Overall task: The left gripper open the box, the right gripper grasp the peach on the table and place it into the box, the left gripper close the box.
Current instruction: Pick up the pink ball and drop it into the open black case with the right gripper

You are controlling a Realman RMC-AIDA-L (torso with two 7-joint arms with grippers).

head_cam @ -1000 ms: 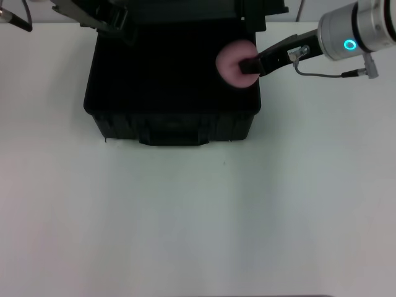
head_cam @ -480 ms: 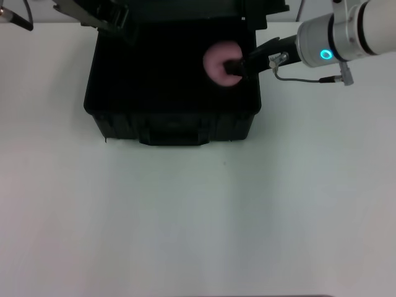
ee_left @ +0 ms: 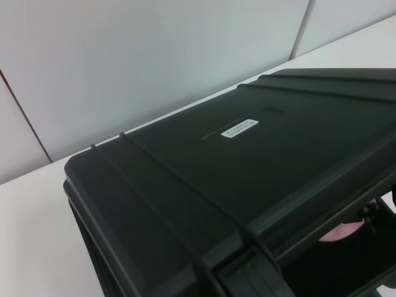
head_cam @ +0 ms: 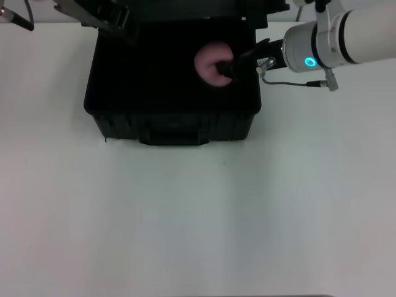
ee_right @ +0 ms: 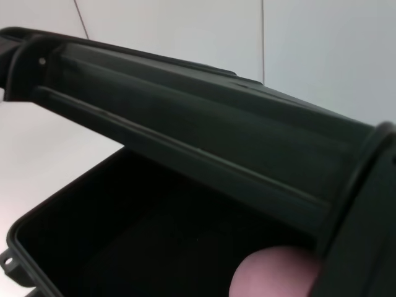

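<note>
1. One box (head_cam: 170, 117) is sitting open on the table (head_cam: 198, 216), and one peach (head_cam: 209, 62) is hanging over its dark interior.
2. The right gripper (head_cam: 228, 67) is reaching in from the right rim, its jaws clenching the peach between them.
3. The left gripper (head_cam: 99, 15) is holding at the raised lid (ee_left: 247, 161); whether its jaws are parted is impossible to tell.

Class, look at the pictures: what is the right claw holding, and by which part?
The right claw grips the peach by the side facing the arm, above the open box.
</note>
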